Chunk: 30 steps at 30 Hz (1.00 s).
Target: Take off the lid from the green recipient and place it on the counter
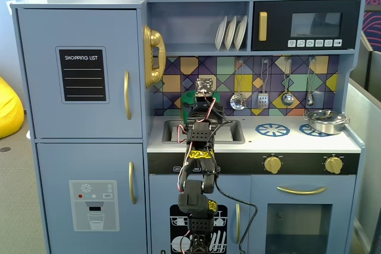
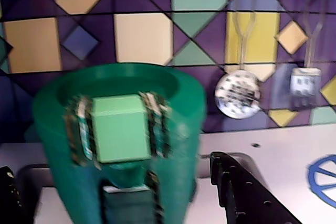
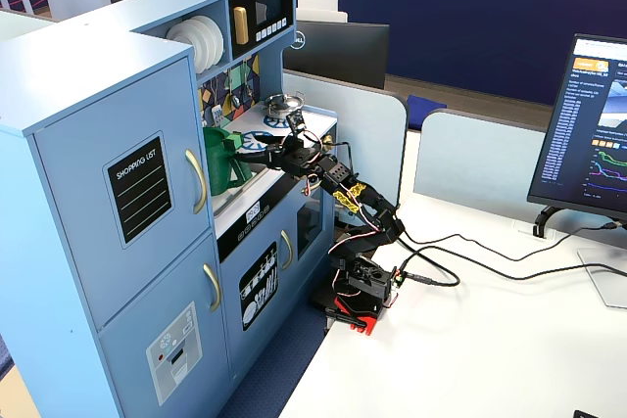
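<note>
Wrist view: one green recipient [image 2: 123, 145].

A black plastic robot arm [image 3: 338, 188] is showing its segmented, boxy links, each joint housing a dark servo block. Red and white wires are looping loosely between the upper segments, while yellow-and-black tape is wrapping one middle link [image 1: 199, 154]. A small circuit board is sitting atop the wrist end in a fixed view [image 1: 205, 84]. The base [image 3: 359, 291] is carrying red clamps at its foot, with black cables trailing from it. In the wrist view, the gripper [image 2: 131, 203] is showing a black finger [image 2: 247, 192] dotted with small holes
</note>
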Available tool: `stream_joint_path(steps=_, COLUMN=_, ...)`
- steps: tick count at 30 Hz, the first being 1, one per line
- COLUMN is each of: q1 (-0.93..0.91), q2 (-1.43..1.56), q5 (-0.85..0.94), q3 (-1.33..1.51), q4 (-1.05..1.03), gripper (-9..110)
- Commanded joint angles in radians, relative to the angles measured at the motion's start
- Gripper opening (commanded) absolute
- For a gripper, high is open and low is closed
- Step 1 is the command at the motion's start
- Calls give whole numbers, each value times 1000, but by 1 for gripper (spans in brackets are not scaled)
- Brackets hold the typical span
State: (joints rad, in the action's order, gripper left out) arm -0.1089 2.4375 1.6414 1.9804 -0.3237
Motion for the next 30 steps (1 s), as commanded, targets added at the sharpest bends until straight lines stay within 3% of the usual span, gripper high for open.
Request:
stream_joint_path(steps=1, q1=17, q2=-37, q5=-6, q3=-98, q4=35, gripper=41)
stream_joint_path(steps=25, q1=40, q2=-265, q5=20, q3=-298, q4=55, gripper=39)
stream_joint_path(steps=30, q1=40, q2=-267, q5=5, q3=-295, q4=58, gripper=32)
